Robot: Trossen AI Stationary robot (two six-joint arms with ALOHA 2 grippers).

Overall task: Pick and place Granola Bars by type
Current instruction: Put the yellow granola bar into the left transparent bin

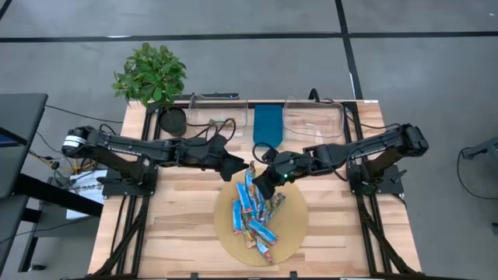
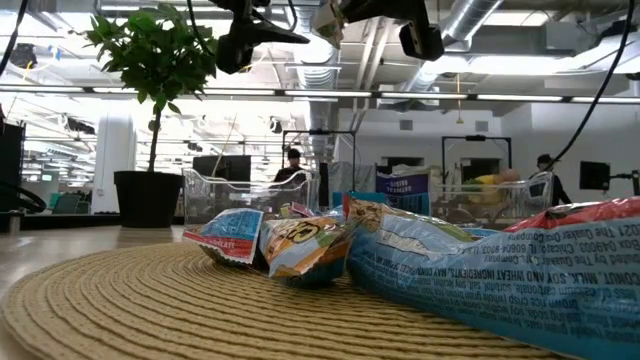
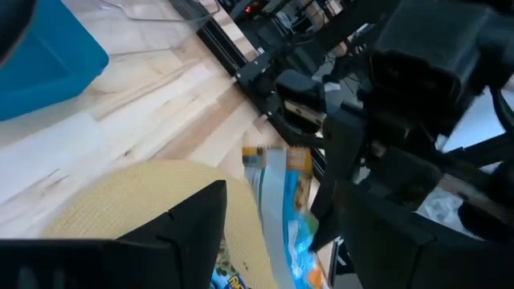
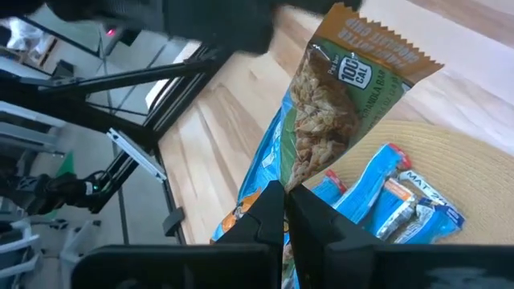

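Note:
The granola bars [image 1: 257, 214] lie heaped on a round woven mat [image 1: 292, 233]; most are blue, with a few greenish-tan. In the low view the pile [image 2: 310, 240] rests on the mat [image 2: 150, 300]. My right gripper [image 1: 263, 185] hangs over the mat's far edge, shut on one greenish-tan bar [image 4: 345, 96]. My left gripper [image 1: 237, 167] hovers open just to its left, above the mat's far-left edge. In the left wrist view its gap [image 3: 273, 217] faces the bar in my right gripper without touching it. My right gripper pinches the greenish-tan bar between its two fingers [image 4: 265, 213] at the wrapper's edge, near the middle. The bar lies slantwise across the fingertips, one end sticking out past them, the other reaching back beside the fingers. It is lifted clear of the pile and the mat.
A blue bin [image 1: 267, 124] stands at the table's far edge between two clear bins [image 1: 218, 113] [image 1: 315, 117]. A potted plant [image 1: 152, 74] stands at the far-left corner. Bare wood lies left and right of the mat. The two grippers are close together.

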